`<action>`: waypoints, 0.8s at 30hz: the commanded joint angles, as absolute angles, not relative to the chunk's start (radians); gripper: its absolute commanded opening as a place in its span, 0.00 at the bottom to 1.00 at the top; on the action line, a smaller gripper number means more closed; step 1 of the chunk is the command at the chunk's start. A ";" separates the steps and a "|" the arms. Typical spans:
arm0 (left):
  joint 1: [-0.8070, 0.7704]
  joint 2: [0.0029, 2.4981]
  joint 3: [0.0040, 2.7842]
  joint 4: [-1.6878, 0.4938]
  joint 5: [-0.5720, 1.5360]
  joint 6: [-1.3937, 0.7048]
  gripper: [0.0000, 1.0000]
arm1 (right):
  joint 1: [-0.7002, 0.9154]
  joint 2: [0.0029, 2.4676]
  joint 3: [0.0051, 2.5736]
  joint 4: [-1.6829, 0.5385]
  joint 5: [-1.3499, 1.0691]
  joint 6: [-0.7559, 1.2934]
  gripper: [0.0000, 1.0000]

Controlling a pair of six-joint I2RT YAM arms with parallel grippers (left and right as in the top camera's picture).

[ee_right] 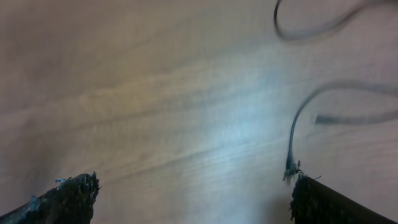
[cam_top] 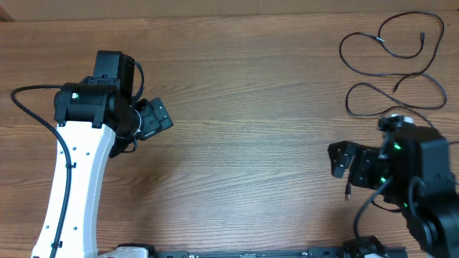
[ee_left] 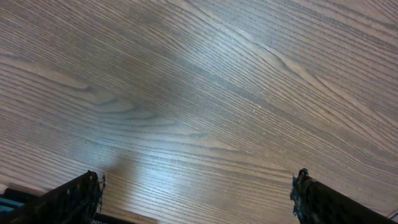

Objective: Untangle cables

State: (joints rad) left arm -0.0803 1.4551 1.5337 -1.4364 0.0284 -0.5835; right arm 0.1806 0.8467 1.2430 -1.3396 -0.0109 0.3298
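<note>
The cables point(cam_top: 391, 68) are thin black cords lying in loose loops at the table's far right, one loop point(cam_top: 391, 37) behind another point(cam_top: 394, 97). A small plug end point(cam_top: 348, 192) lies near the front, beside my right arm. My right gripper point(cam_top: 334, 161) hovers open just in front of the loops, towards their left, nothing between its fingers. In the right wrist view a cable end point(ee_right: 290, 163) lies close by the right fingertip point(ee_right: 305, 186), with more cord point(ee_right: 311, 30) beyond; that gripper point(ee_right: 196, 182) is open. My left gripper point(cam_top: 163, 120), far from the cables, is open over bare wood point(ee_left: 196, 183).
The wooden table point(cam_top: 244, 86) spans the whole view. The left arm's white link point(cam_top: 72, 186) and its thick black cable point(cam_top: 32, 107) occupy the left side. A black rail point(cam_top: 244, 254) runs along the front edge.
</note>
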 commanded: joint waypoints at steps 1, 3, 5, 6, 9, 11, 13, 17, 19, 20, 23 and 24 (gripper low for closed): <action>-0.078 1.446 1.555 -1.436 0.019 -0.572 1.00 | 0.120 0.754 1.176 -1.270 -0.015 0.244 1.00; -0.078 1.446 1.555 -1.435 0.019 -0.572 0.99 | 0.093 0.708 1.123 -1.209 -0.035 0.204 1.00; -0.078 1.446 1.555 -1.436 0.019 -0.572 1.00 | 0.074 0.661 1.061 -1.139 -0.059 0.144 1.00; -0.078 1.446 1.555 -1.435 0.019 -0.572 1.00 | 0.071 0.637 1.026 -1.099 -0.067 0.117 1.00; -0.078 1.446 1.555 -1.435 0.018 -0.572 0.99 | 0.072 0.567 0.929 -0.998 -0.072 0.090 1.00; -0.078 1.446 1.555 -1.436 0.019 -0.572 1.00 | 0.072 0.518 0.866 -0.936 -0.073 0.078 1.00; -0.078 1.446 1.555 -1.436 0.019 -0.572 1.00 | 0.070 0.462 0.801 -0.878 -0.072 0.073 1.00; -0.078 1.446 1.555 -1.435 0.019 -0.572 1.00 | 0.047 0.345 0.667 -0.776 -0.073 0.069 1.00; -0.078 1.446 1.555 -1.435 0.019 -0.572 0.99 | 0.034 0.300 0.617 -0.739 -0.075 0.070 1.00; -0.078 1.446 1.555 -1.436 0.019 -0.572 1.00 | 0.026 0.276 0.586 -0.715 -0.078 0.069 1.00; -0.078 1.446 1.555 -1.435 0.019 -0.572 1.00 | 0.006 0.222 0.512 -0.658 -0.084 0.069 1.00; -0.078 1.446 1.555 -1.436 0.019 -0.572 1.00 | 0.000 0.205 0.486 -0.636 -0.085 0.069 1.00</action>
